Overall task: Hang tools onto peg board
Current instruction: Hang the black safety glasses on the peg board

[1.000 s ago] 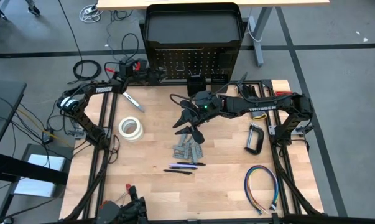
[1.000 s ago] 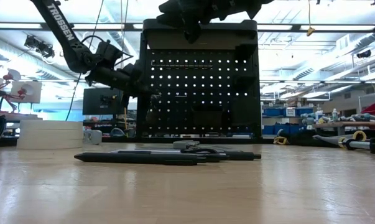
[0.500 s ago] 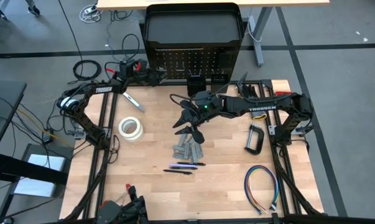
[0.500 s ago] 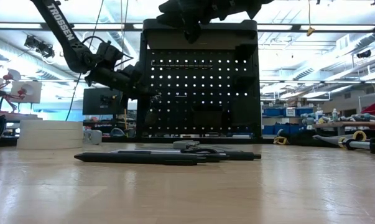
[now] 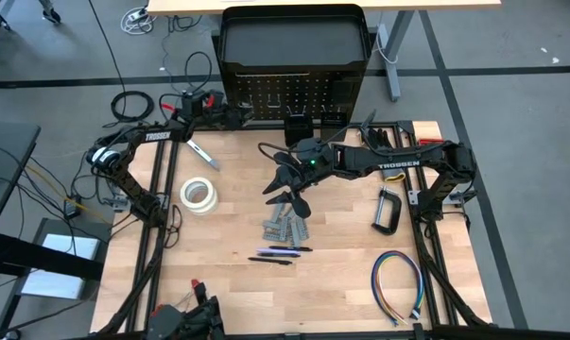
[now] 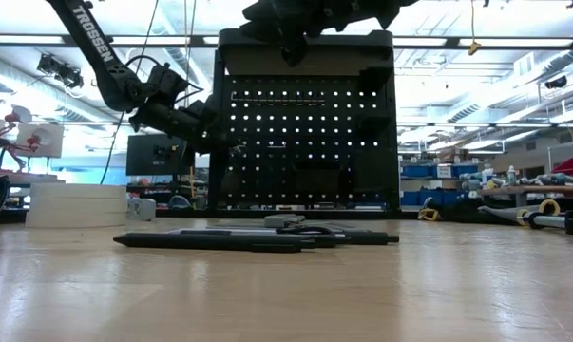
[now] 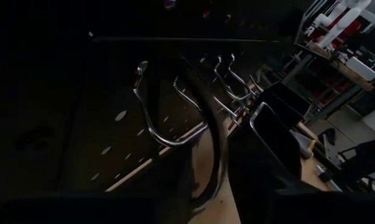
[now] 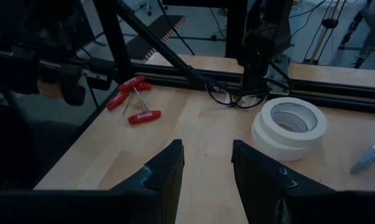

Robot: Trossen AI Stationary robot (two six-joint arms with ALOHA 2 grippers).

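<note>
The large upright black perforated metal peg board (image 5: 292,93) stands at the far edge of the wooden table (image 5: 341,274), and most of the tools are not yet on it. The left gripper (image 5: 235,114) is up against the board's left part; its wrist view shows chrome wire hooks (image 7: 168,124) and a dark cable-like loop close in front, but whether that loop hangs on a hook cannot be told, nor can I tell how its fingers stand. The right gripper (image 5: 286,184) hovers over the middle of the table with its fingers (image 8: 165,171) spread and nothing between them. Lying loose on the table are the white tape rolls (image 5: 198,195), the silver bar-shaped tool (image 5: 202,154), the grey metal pieces (image 5: 285,227), the dark pens (image 5: 280,253), the black C-clamp (image 5: 389,210) and, in the right wrist view, the red-handled hand tools (image 8: 132,99). I judge the task to be at an early stage, with nearly everything left to hang.
</note>
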